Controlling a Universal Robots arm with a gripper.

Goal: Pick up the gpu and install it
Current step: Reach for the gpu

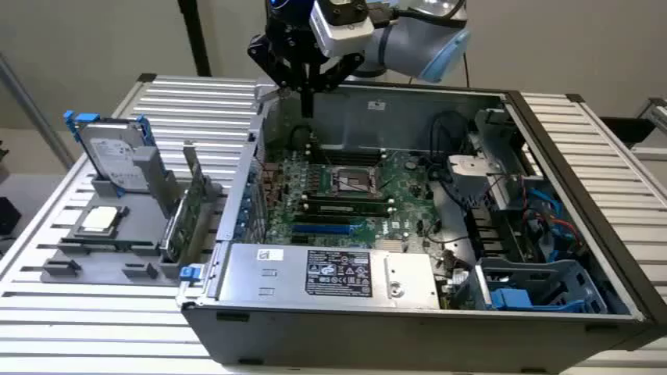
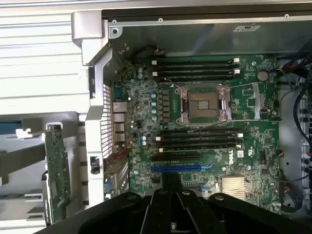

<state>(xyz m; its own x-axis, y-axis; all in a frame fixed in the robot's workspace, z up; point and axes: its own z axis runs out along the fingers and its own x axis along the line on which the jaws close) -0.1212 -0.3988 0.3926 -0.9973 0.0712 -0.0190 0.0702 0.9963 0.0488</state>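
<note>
While the gripper [image 1: 308, 103] hangs above the computer case [image 1: 417, 337], fingers pressed together on nothing, the gpu [image 1: 186, 215] stands on its edge in the grey holder [image 1: 73, 269] just outside the case wall, lower than the fingers, its long side running along that wall.

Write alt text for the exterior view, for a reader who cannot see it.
The shut, empty gripper hangs over an open computer case with its motherboard exposed. On the exterior view's left, the gpu stands on edge in a grey holder, beside a hard drive and a CPU chip.
</note>
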